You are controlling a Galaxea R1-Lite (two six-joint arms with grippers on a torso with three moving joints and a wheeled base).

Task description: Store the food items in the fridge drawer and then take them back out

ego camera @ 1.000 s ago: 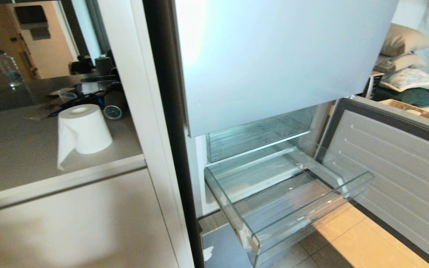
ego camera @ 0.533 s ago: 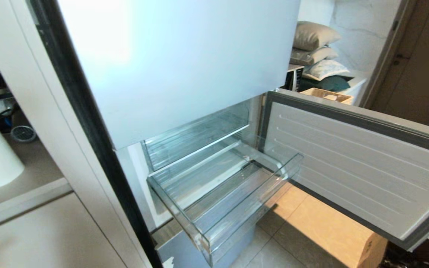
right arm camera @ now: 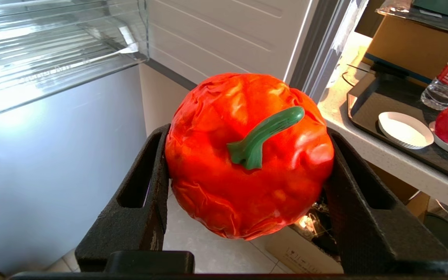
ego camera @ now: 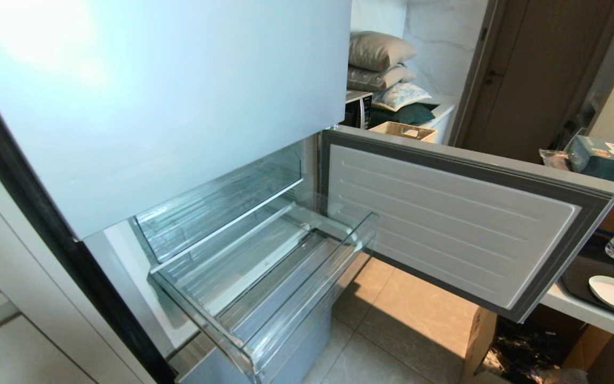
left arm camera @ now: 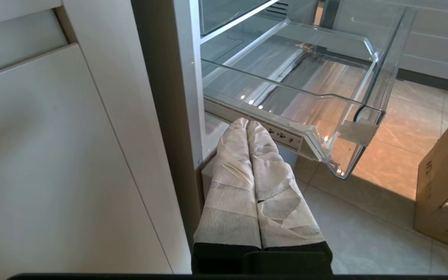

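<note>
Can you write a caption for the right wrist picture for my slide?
Right gripper fingers hold a red bell pepper beside the open fridge drawer.

drawer (ego camera: 264,298) is clear glossy plastic with a ribbed floor, bell pepper looks crinkly and shiny, left fingers (left arm camera: 231,186) wrapped in white cloth

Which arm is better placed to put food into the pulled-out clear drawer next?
Right. The right gripper is clamped on the red bell pepper, beside the open fridge drawer. The left gripper is shut and empty, below the drawer's corner.
</note>
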